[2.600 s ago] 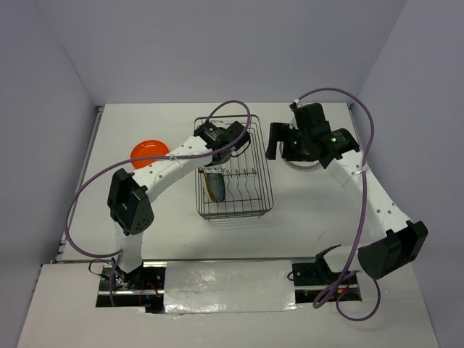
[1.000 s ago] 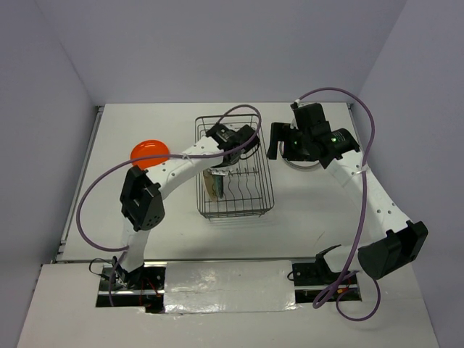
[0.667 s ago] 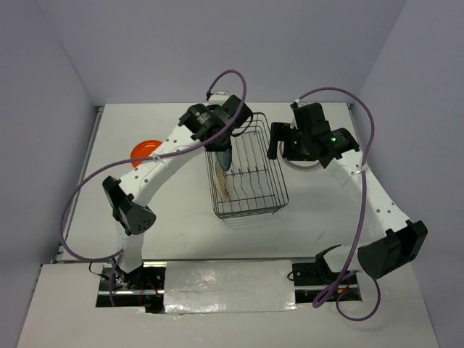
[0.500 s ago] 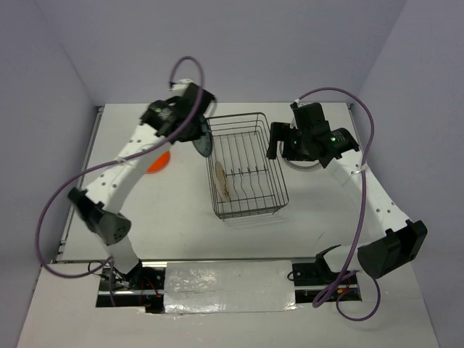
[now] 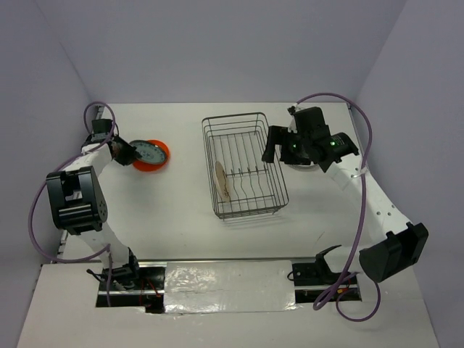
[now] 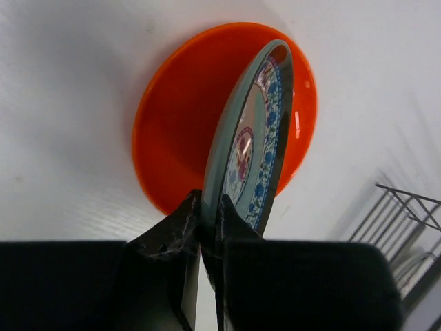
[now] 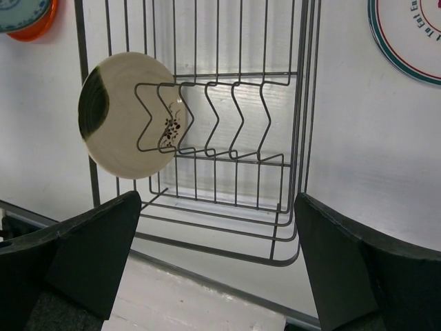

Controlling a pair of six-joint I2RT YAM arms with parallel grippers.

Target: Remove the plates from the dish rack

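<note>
A patterned plate [image 6: 258, 138] over the orange plate [image 6: 172, 131]

Top: left gripper [image 5: 125, 150], well left of the dish rack [image 5: 250, 156], clamps it. Left wrist: the plate stands on edge. Right wrist: right gripper [image 7: 217, 207] gapes empty above a racked cream plate [image 7: 124, 117].

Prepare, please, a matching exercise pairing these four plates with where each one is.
1 solid orange round plate
2 blue-and-red patterned plate
3 cream plate with dark patch
4 white plate with red-teal rings

A upright in the dark wire dish rack
B flat, right of rack
C in the left claw
D flat, left of rack

Pairs: 1-D, 2-C, 3-A, 4-B
</note>
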